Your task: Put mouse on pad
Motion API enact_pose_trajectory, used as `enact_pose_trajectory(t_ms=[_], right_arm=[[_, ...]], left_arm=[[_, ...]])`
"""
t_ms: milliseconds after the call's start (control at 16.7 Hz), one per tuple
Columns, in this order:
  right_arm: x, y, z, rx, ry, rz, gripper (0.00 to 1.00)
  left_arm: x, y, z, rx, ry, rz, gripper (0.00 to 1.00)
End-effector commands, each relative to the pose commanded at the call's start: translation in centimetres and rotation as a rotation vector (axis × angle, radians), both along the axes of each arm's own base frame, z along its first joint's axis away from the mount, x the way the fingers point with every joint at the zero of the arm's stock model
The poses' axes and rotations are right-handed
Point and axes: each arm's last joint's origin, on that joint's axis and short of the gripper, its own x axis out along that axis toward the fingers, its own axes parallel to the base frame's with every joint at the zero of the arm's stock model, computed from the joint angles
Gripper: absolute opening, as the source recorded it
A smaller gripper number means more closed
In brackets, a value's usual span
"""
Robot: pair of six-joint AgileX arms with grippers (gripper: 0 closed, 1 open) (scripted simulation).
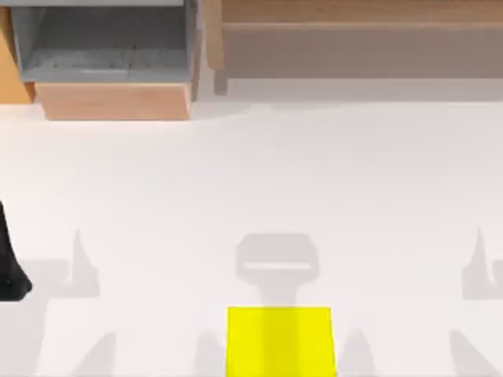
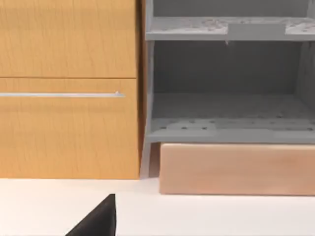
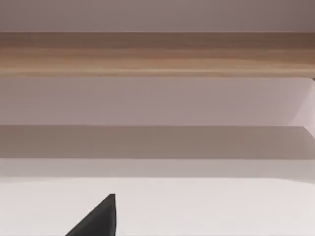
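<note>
- End effector, left [image 2: 96, 221]: dark tip low over white worktop [image 1: 236, 181]; finger state I cannot tell.
- Right end effector [image 3: 96, 221]: likewise.
- Yellow pad [image 1: 280, 341] at worktop's near edge.

The bench [image 1: 259, 181] is plain white, smooth and matt. The pad [image 1: 280, 341] lying on it is flat, bright yellow and unmarked, with an even matt face. Ahead of the left hand [image 2: 98, 221], whose visible part is matt black, stands a wood-grained cabinet [image 2: 69, 128] with a thin metallic bar [image 2: 59, 95], beside a dull grey speckled shelf unit [image 2: 226, 113] on a pale wooden base [image 2: 236, 169].
</note>
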Motion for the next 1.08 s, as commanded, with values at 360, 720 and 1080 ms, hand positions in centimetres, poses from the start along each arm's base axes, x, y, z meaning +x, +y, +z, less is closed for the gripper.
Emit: enact_pose_trajectory(t_ms=[360,720,1080], right_arm=[[0.1,0.0,1.4,-0.101,0.062,0.003,1.0],[1.4,-0.3,6.2,-0.517,0.32,0.027,1.0],[6.1,-1.8,9.9,-1.051,0.719,0.248,1.0]], left_arm=[[0.0,0.0,0.0,0.0,0.0,0.0,1.0],[0.0,0.0,0.0,0.0,0.0,0.0,1.0],[0.0,0.0,0.0,0.0,0.0,0.0,1.0]])
